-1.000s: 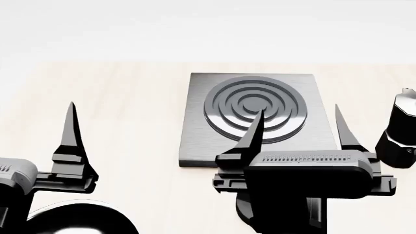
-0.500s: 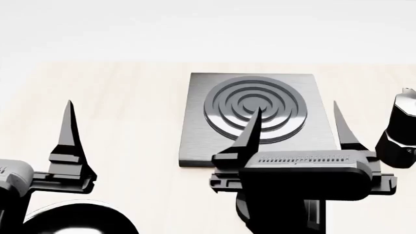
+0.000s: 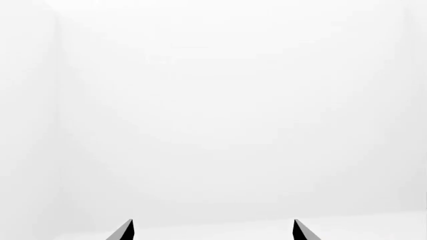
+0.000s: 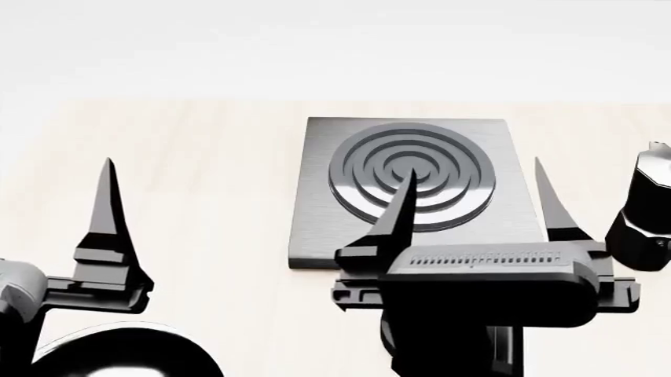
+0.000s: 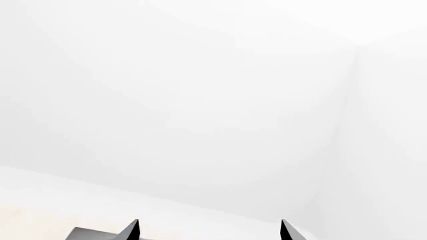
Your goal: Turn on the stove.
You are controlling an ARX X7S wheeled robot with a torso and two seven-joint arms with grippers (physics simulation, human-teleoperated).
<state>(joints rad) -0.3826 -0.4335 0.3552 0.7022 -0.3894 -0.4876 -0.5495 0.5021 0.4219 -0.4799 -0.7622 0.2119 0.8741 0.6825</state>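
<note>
— Two grippers in the head view; take them left to right, what has shifted?
— The left gripper [image 4: 157, 236] has crept up and leftward over the pale table [image 4: 210, 196], above a black frying pan [image 4: 126, 353] at the near edge. Its jaws are spread wide in its wrist view, holding nothing.
— And the stove [image 4: 314, 196]?
— It sits mid-table, the ringed burner [image 4: 411, 175] on its grey plate. The right gripper [image 4: 474, 200] has risen slightly in front of it, prongs wide and empty.
— The knob?
— Hidden; probably behind that gripper's body. Judging by this, the approach continues, with no contact yet.
— Farthest right?
— A black moka pot [image 4: 645, 208], well clear of the stove.
</note>
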